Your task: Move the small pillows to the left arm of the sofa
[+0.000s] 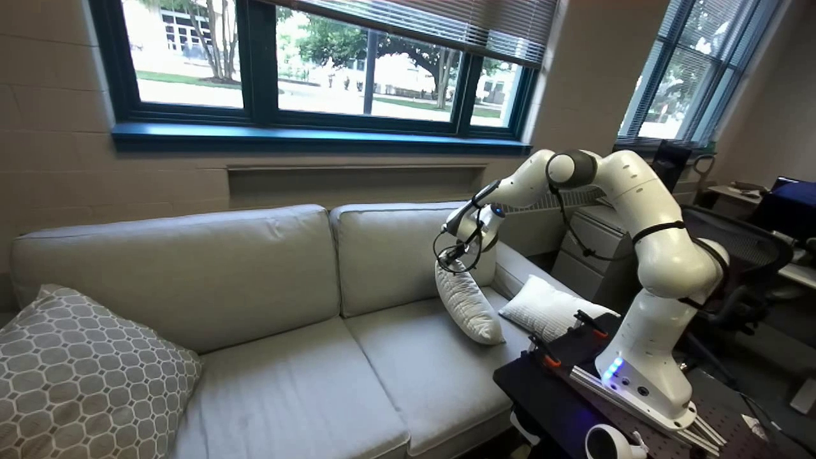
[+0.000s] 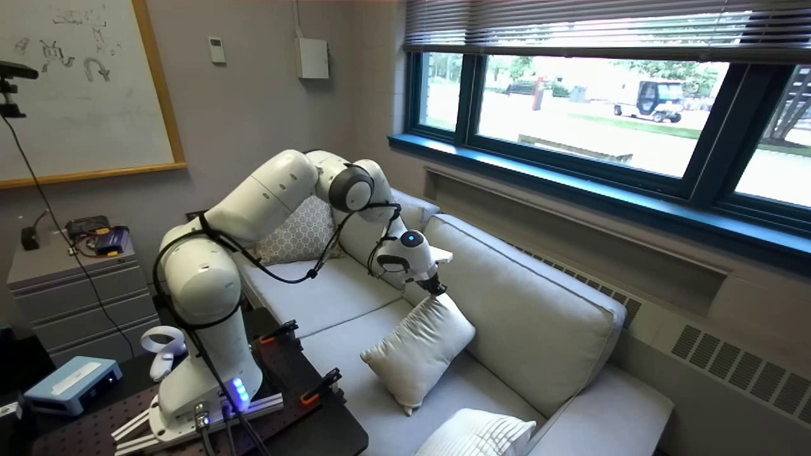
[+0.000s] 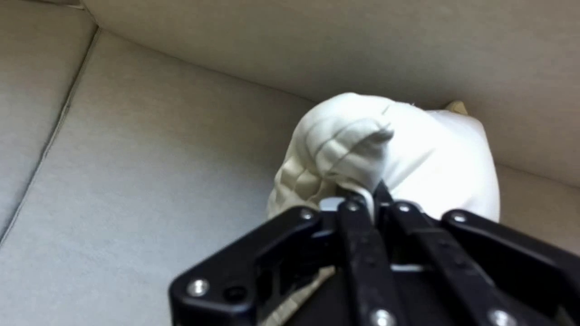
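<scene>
My gripper (image 3: 374,192) is shut on the top corner of a small white pillow (image 3: 444,158). The gripper shows in both exterior views (image 1: 451,258) (image 2: 436,288), at the top of this pillow (image 1: 468,306) (image 2: 421,348). The pillow hangs tilted over the sofa seat near the backrest; I cannot tell whether its lower end touches the seat. A second small white ribbed pillow (image 1: 551,309) lies by the sofa arm (image 1: 519,268) nearest the robot; it also shows in an exterior view (image 2: 478,434). The sofa's opposite arm is hidden or out of view.
A large grey patterned pillow (image 1: 95,376) sits at the opposite end of the sofa (image 1: 274,395). The backrest (image 1: 401,255) rises behind the held pillow. The robot's dark table (image 1: 542,382) with orange clamps (image 1: 551,361) stands close in front of the sofa.
</scene>
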Available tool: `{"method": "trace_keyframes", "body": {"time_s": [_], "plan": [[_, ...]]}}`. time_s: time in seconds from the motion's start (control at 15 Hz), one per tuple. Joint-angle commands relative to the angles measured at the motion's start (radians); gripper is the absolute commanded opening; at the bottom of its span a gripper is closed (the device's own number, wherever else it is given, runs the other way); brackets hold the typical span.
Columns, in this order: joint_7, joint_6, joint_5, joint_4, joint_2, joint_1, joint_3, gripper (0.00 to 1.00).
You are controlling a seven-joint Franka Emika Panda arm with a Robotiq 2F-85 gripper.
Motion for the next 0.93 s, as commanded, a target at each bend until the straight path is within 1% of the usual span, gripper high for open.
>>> {"method": "trace_keyframes", "body": {"time_s": [0.0, 0.2, 0.4, 0.6, 0.73, 0.87], "plan": [[-0.107, -0.032, 0.001, -0.015, 0.014, -0.264, 0.132, 0.02], [-0.178, -0.04, -0.004, -0.014, 0.038, -0.439, 0.159, 0.02], [-0.282, -0.043, -0.032, 0.001, 0.061, -0.608, 0.182, 0.02], [-0.358, -0.043, -0.076, 0.003, 0.07, -0.691, 0.178, 0.02], [-0.395, -0.029, -0.107, -0.005, 0.071, -0.71, 0.168, 0.02], [-0.422, -0.014, -0.134, -0.011, 0.075, -0.713, 0.162, 0.02]]}}
